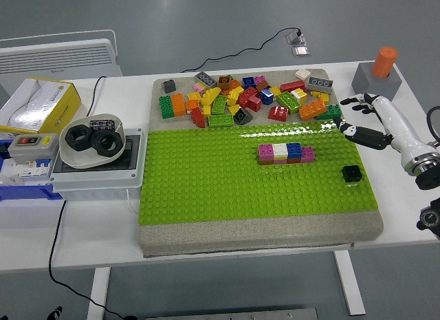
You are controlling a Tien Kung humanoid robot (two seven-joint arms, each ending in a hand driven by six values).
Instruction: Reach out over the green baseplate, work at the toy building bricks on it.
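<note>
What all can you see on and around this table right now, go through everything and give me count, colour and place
green baseplate: one, green, centre of the table, on a grey slab
brick row: one row of four, pink, white, blue, pink, on the baseplate right of centre
black brick: one, black, alone near the baseplate's right edge
loose bricks: a mixed-colour pile, along the slab's far strip
bowl: one, pale, holding black nuts, left on a grey box
yellow box: one, yellow and white, far left
grey block: one, grey with an orange cylinder on top, far right
radiator: one, white, behind the table at left
right hand: one, white and black, fingers spread, holding nothing, over the baseplate's far right corner
</note>
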